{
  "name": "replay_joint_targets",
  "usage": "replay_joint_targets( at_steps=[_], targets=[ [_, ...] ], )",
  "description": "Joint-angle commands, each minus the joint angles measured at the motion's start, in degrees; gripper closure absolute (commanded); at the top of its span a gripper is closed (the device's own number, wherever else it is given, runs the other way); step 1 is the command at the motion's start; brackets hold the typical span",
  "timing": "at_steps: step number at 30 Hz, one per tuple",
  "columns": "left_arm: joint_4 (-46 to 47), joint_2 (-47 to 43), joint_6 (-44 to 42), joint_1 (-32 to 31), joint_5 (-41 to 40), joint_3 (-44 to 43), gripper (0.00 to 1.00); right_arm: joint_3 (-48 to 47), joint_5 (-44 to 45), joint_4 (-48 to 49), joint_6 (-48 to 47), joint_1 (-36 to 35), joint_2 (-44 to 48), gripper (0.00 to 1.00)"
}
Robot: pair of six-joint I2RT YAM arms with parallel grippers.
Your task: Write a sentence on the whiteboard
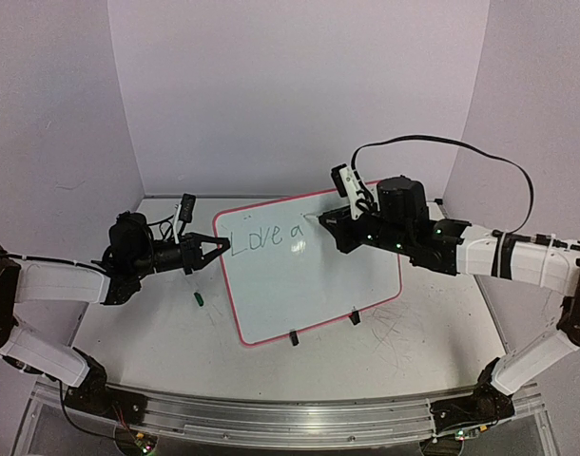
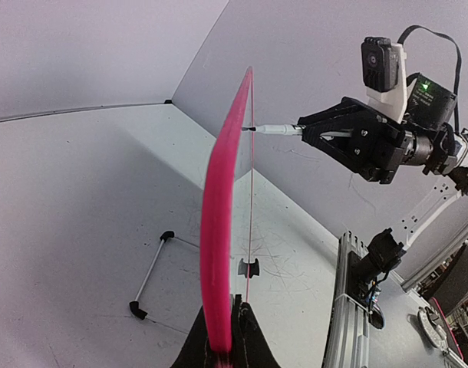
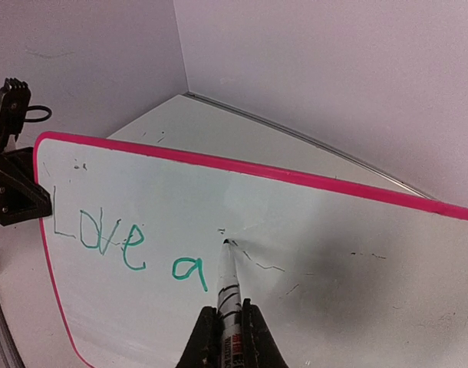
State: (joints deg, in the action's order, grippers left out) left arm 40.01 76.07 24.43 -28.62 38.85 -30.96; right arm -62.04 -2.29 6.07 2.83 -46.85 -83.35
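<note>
Your whiteboard (image 1: pixel 314 285) sits in the middle of the bench (image 1: pixel 414 342), between the two arms, with its two black clips (image 1: pixel 294 337) on the near edge. Your left end effector (image 1: pixel 217 247) is closed on the board's left pink rim. Your right end effector (image 1: pixel 328 224) is clamped around a marker (image 3: pixel 228 284), whose tip touches the board just right of the last letter. The sentence (image 3: pixel 126 247) so far reads only "Love a", in green along the board's far part. A small green piece (image 1: pixel 199 298) lies on the bench near your left arm.
</note>
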Motion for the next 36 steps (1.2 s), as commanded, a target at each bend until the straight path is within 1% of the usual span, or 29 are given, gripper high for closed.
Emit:
replay_joint_targets(
  at_steps=[1,27,36],
  targets=[
    [-2.6,0.3,-4.8,-0.2,-2.2,0.9,1.0,-1.8,2.2,1.6,-0.2,0.2,-0.5,1.0],
    [-2.7,-0.3,-4.6,-0.2,-2.1,1.0,1.0,5.1,0.9,-1.9,2.1,-0.2,2.2,1.0],
    [-2.8,-0.4,-4.6,-0.2,-2.4,1.3,1.0,4.3,1.7,-2.8,1.6,-0.2,3.3,1.0]
  ],
)
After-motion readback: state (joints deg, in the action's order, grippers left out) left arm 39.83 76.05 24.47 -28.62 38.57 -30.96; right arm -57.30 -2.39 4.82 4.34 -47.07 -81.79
